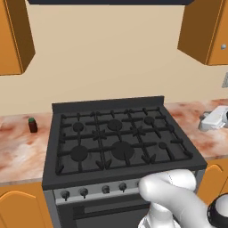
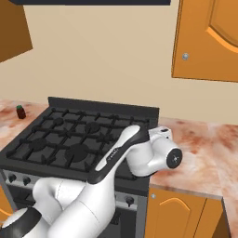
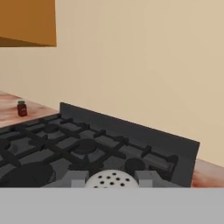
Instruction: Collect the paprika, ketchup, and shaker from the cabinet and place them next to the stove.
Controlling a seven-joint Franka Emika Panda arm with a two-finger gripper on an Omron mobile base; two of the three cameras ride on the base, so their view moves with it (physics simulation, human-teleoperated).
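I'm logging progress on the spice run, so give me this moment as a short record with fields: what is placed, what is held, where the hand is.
paprika: standing upright on the counter left of the stove, apart from it
shaker: perforated top showing between the fingertips in the hand view
hand: shut on the shaker, over the stove's right side, looking across the grates
ketchup: cannot tell where it is
cabinet: door at upper right closed
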